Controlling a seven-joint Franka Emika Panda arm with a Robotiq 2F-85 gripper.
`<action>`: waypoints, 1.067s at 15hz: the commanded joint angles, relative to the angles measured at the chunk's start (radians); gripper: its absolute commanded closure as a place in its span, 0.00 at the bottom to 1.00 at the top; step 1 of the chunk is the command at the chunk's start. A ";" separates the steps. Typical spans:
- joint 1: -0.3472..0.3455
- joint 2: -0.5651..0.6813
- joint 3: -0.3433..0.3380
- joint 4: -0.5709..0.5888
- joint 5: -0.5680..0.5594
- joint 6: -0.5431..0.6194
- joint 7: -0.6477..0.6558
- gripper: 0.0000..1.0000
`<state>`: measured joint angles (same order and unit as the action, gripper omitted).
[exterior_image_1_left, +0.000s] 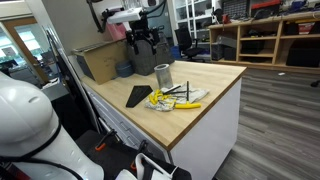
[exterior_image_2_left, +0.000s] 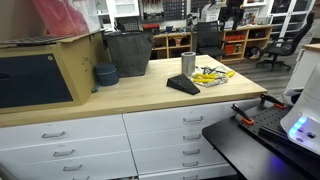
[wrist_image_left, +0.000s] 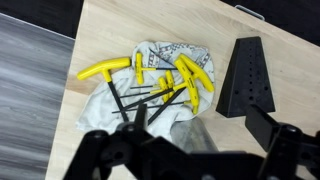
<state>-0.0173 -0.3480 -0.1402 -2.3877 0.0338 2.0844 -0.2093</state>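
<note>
Legible text, labels, brands, numbers, signs: 0 are showing in any view.
Patterned cloth (wrist_image_left: 100, 108): a dark print is showing in the wrist view, too blurred to read as lettering.
Black key stand (wrist_image_left: 245, 80): its face is showing no marking that can be made out.

Yellow T-handle hex keys (wrist_image_left: 163, 80) piled (crisscrossed) on rag (wrist_image_left: 100, 112)

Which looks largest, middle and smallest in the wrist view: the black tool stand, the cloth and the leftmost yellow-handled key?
1. cloth
2. black tool stand
3. leftmost yellow-handled key
All lie on one tabletop, so nearness to the camera matters little.
</note>
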 joint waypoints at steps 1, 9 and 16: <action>0.012 0.117 0.023 0.095 0.020 0.012 -0.019 0.00; 0.009 0.294 0.083 0.178 -0.009 0.032 0.015 0.00; 0.007 0.360 0.095 0.148 -0.089 0.088 0.113 0.00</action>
<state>-0.0045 0.0000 -0.0602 -2.2244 -0.0037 2.1274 -0.1615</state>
